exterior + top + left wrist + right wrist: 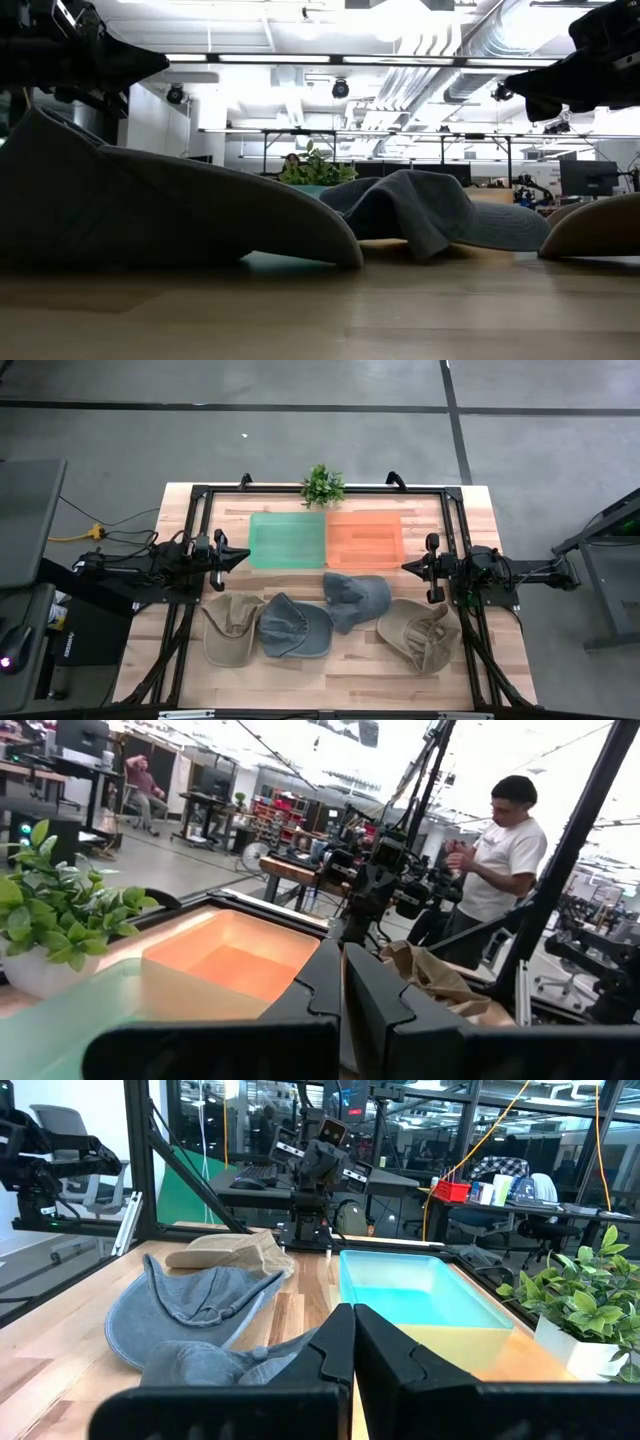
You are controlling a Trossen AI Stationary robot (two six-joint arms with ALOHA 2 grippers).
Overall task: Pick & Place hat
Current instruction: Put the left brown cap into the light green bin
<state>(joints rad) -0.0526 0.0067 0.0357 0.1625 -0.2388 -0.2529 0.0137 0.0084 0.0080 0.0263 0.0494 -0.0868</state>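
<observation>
Four caps lie in a row on the near half of the table: a tan cap [230, 625], a blue cap [293, 625], a second blue cap [355, 598] and a tan cap [418, 632]. Each rests flat on the wood. My left gripper [243, 556] hovers shut at the green bin's left end, pointing right. My right gripper [408, 566] hovers shut at the orange bin's right end, pointing left. The left wrist view shows shut fingers [342, 960] and the right tan cap [440, 982]. The right wrist view shows shut fingers [354, 1320] and a blue cap [190, 1315].
A green bin [287, 540] and an orange bin [364, 538] stand side by side at the table's far middle, with a small potted plant [322, 485] behind them. A black frame [190, 560] borders the work area. A person [500, 850] stands beyond the table's right side.
</observation>
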